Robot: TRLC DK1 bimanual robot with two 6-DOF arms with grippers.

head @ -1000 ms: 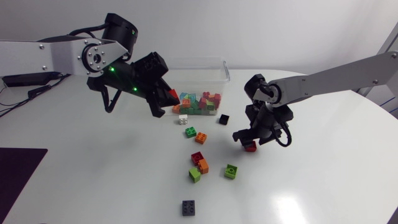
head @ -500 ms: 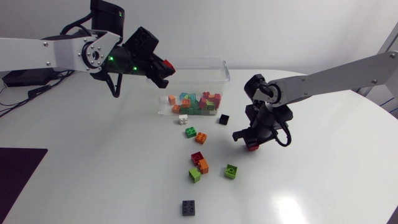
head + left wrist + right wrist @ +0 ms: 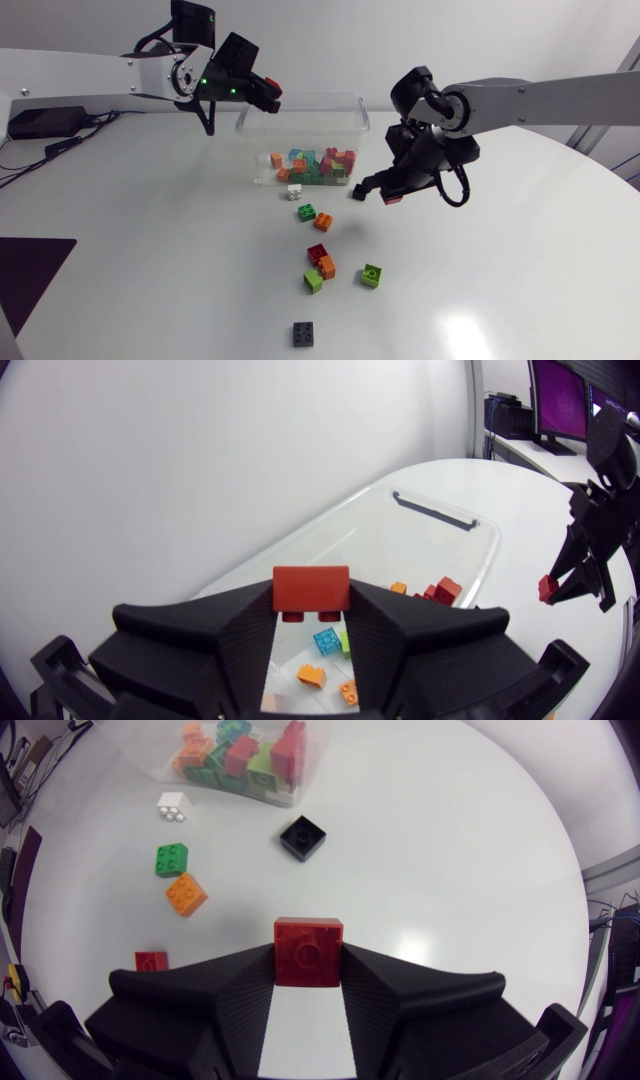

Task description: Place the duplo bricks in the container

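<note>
While a lone black brick (image 3: pixel 303 334) waits nearest the front, a loose knot sits just behind it. That's a lime brick (image 3: pixel 314 282), an orange brick (image 3: pixel 327 267) and a dark red brick (image 3: pixel 318 253) touching, with a green brick (image 3: pixel 372 275) near them. Further back lie a green four-stud brick (image 3: pixel 306 212) and a second orange brick (image 3: pixel 323 222). A white brick (image 3: pixel 295 191) and a small black brick (image 3: pixel 359 190) lie right by the front wall of the clear container (image 3: pixel 255 150).

The right gripper (image 3: pixel 385 194) hangs above the table beside that small black brick, fingers clamped on a square red brick (image 3: pixel 309 952). Inside the container, red, green, orange and blue bricks are heaped against the front wall. Farthest off, the left gripper (image 3: pixel 264 94) is up over the back left corner, pinching a wide red brick (image 3: pixel 311 589).

Danger here, I'd say: a release that close to the rim could clip the edge and bounce the brick out. And with both arms making for one box, the grippers could clash above it.
</note>
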